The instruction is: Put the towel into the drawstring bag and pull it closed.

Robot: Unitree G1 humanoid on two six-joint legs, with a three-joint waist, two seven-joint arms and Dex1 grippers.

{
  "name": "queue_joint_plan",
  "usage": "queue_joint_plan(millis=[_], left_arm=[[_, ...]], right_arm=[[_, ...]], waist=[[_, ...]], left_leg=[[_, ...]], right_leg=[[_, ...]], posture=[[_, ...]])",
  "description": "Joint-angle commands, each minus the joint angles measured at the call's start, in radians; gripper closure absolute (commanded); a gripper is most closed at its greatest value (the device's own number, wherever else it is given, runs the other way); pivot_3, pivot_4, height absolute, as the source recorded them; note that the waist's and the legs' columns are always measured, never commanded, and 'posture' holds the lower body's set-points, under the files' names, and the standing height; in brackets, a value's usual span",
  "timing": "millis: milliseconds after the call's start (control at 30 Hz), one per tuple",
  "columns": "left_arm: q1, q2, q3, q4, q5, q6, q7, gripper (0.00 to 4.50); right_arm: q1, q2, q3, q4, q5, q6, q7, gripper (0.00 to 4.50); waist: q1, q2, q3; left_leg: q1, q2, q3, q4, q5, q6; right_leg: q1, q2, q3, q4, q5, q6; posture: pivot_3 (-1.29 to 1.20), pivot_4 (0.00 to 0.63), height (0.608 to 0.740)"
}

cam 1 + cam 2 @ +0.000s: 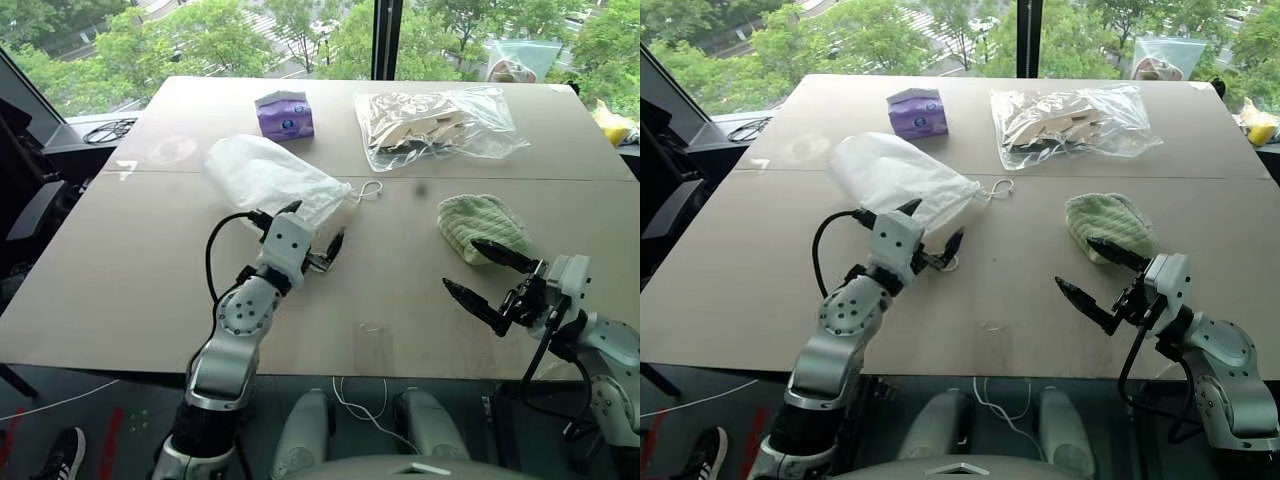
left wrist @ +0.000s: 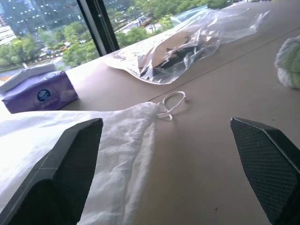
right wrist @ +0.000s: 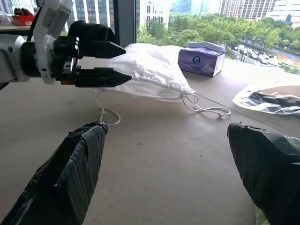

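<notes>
One cord point(image 3: 107, 118) trails beneath left end effector point(image 3: 101, 63).

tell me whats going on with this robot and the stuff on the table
Nothing is held yet. The robot's left hand hovers open at the mouth of the white drawstring bag, which lies flat on the table. Its right hand is open just in front of the green towel. The towel is still outside the bag.
</notes>
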Motion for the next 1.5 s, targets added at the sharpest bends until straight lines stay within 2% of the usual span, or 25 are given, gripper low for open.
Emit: queue_joint_plan(millis=[33,167,300,400,433,467,533,567,600,700,867,1000,1100,1200,1300,1500], left_arm=[[-0.035,0.033,-0.061,0.079,0.166,-0.061,0.079,0.0],[-0.071,0.047,-0.093,0.154,0.246,-0.092,0.11,0.0],[-0.096,0.026,-0.065,0.202,0.277,-0.111,0.174,0.0],[-0.097,0.027,-0.052,0.22,0.293,-0.11,0.191,0.79],[-0.096,0.029,-0.05,0.227,0.296,-0.105,0.187,1.32],[-0.093,0.029,-0.047,0.234,0.295,-0.102,0.185,1.58],[-0.086,0.016,-0.03,0.246,0.272,-0.092,0.182,2.54],[-0.082,0.015,-0.023,0.255,0.268,-0.094,0.184,2.84],[-0.079,0.018,-0.019,0.262,0.267,-0.099,0.185,3.4],[-0.075,0.03,-0.008,0.278,0.272,-0.117,0.187,4.45],[-0.075,0.04,0.029,0.261,0.229,-0.125,0.146,4.45],[-0.036,0.038,0.113,0.174,0.002,-0.107,-0.032,4.45],[-0.005,0.071,0.184,0.14,-0.144,-0.104,-0.154,4.45],[0.028,0.112,0.229,0.141,-0.244,-0.103,-0.255,4.45],[-0.034,0.119,0.278,0.163,-0.315,-0.031,-0.264,4.45],[-0.141,0.09,0.283,0.116,-0.428,0.211,-0.246,4.45]], right_arm=[[0.0,0.003,-0.012,-0.038,0.011,-0.003,-0.008,0.1],[0.0,0.003,-0.017,-0.042,0.012,-0.004,-0.015,0.1],[0.004,0.002,-0.023,-0.045,0.009,-0.008,-0.023,0.1],[0.009,0.001,-0.024,-0.05,0.007,-0.01,-0.03,0.0],[0.01,0.001,-0.024,-0.052,0.007,-0.01,-0.032,0.0],[0.012,-0.001,-0.024,-0.054,0.004,-0.012,-0.031,0.0],[0.013,-0.006,-0.023,-0.056,-0.002,-0.014,-0.028,0.0],[0.011,-0.007,-0.023,-0.058,-0.002,-0.012,-0.029,0.0],[0.01,-0.007,-0.024,-0.061,-0.001,-0.01,-0.031,0.0],[0.008,-0.009,-0.025,-0.064,-0.001,-0.007,-0.033,0.0],[0.006,-0.017,-0.035,-0.054,-0.032,0.001,-0.066,0.0],[-0.048,-0.073,-0.069,-0.01,-0.195,0.048,-0.206,0.0],[-0.076,-0.144,-0.077,0.013,-0.226,0.142,-0.221,0.0],[-0.115,-0.16,-0.089,0.053,-0.227,0.224,-0.261,0.0],[-0.168,-0.15,-0.052,0.088,-0.231,0.277,-0.27,0.0],[-0.184,-0.239,0.128,0.123,-0.453,0.114,-0.188,0.0]], waist=[[0.0,0.0,0.0],[0.0,0.0,0.0],[0.0,0.0,0.0],[0.0,-0.001,0.0],[0.0,-0.001,0.0],[0.0,-0.001,0.0],[0.0,-0.001,0.0],[0.0,-0.001,0.0],[0.0,-0.001,0.0],[0.0,-0.001,0.0],[0.0,-0.001,0.0],[-0.003,-0.001,0.0],[-0.001,-0.001,0.001],[-0.001,-0.001,0.0],[0.0,-0.003,0.001],[-0.003,-0.004,0.002]], left_leg=[[0.0,0.0,0.0,0.0,0.0,0.0],[0.0,0.0,0.001,0.0,0.0,0.0],[0.0,0.0,0.001,0.0,0.0,0.0],[0.0,0.0,0.001,-0.001,0.0,0.0],[0.001,0.0,0.001,-0.001,0.0,0.0],[0.001,0.0,0.001,-0.001,0.0,0.0],[0.001,0.0,0.001,-0.001,0.0,0.0],[0.001,0.0,0.001,-0.001,0.0,0.0],[0.001,0.0,0.001,-0.001,0.0,0.0],[0.001,0.0,0.001,-0.001,0.0,0.0],[0.001,0.0,0.002,-0.001,0.0,0.0],[0.002,0.0,0.003,-0.001,0.0,0.0],[0.002,0.0,0.004,-0.001,0.0,0.0],[0.003,0.0,0.003,-0.001,0.0,0.0],[0.003,0.0,0.004,-0.001,0.0,0.0],[0.003,0.0,0.003,0.0,0.0,0.0]], right_leg=[[0.0,0.0,0.0,0.0,0.0,0.0],[0.0,0.0,0.001,0.0,0.0,0.0],[0.0,0.0,0.001,0.0,0.0,0.0],[0.0,0.0,0.001,0.0,0.002,0.004],[0.0,0.0,0.001,0.0,0.002,0.004],[0.0,0.0,0.001,0.0,0.002,0.004],[0.0,0.0,0.001,0.0,0.003,0.004],[0.0,0.0,0.001,0.0,0.003,0.004],[0.0,0.0,0.002,0.0,0.003,0.005],[0.0,0.0,0.001,0.0,0.003,0.005],[0.0,0.0,0.002,0.0,0.003,0.005],[0.0,0.0,0.002,0.0,0.003,0.004],[0.0,-0.001,0.003,0.0,0.001,0.001],[0.0,0.0,0.002,0.001,0.001,0.001],[0.001,0.0,0.003,0.001,0.001,0.001],[0.002,0.0,0.003,0.001,0.001,0.002]], posture=[[0.0,0.15,0.74],[0.0,0.15,0.74],[0.0,0.15,0.74],[0.0,0.15,0.74],[0.0,0.15,0.74],[0.0,0.15,0.74],[0.0,0.15,0.74],[0.0,0.15,0.74],[0.0,0.15,0.74],[0.0,0.15,0.74],[0.0,0.15,0.74],[0.0,0.15,0.74],[0.0,0.15,0.74],[0.0,0.15,0.74],[0.0,0.15,0.74],[0.0,0.15,0.74]])
